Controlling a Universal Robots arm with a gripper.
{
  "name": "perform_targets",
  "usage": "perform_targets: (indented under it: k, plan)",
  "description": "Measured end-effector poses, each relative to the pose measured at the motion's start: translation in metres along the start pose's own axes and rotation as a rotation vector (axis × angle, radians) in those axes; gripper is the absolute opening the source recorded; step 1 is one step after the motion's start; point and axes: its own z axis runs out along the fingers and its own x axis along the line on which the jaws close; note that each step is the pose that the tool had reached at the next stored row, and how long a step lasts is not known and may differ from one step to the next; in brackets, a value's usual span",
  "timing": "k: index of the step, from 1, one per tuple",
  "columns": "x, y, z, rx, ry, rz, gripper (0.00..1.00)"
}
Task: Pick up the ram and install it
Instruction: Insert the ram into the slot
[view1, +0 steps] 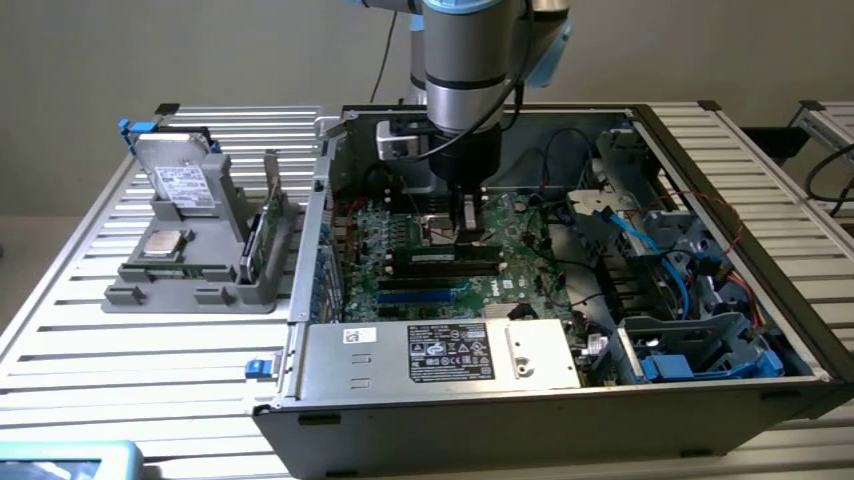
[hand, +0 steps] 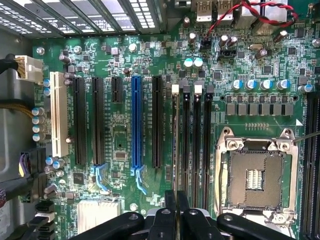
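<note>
My black fingers (hand: 170, 212) were clenched almost together; I couldn't tell whether a board edge sat between them. Just under my gripper (view1: 467, 235) the ram (view1: 445, 258), a thin dark circuit-board stick with a white sticker, stood on edge along a black memory slot of the green motherboard (hand: 150, 55). I judged it light, stiff and fragile, best pinched by its long top edge, off the chips. Its seating and the slot latches were hidden.

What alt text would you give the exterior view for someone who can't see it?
A robot arm reaches down into an open computer case, its gripper directly over the ram standing on edge on the motherboard. The case lies on a slatted metal table, beside a grey parts holder.
</note>
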Motion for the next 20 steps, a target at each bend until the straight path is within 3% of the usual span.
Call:
perform_targets:
  k: [20]
  plan:
    - [-0.0006,0.0005,0.0046,0.0009,0.0007,0.006,0.13]
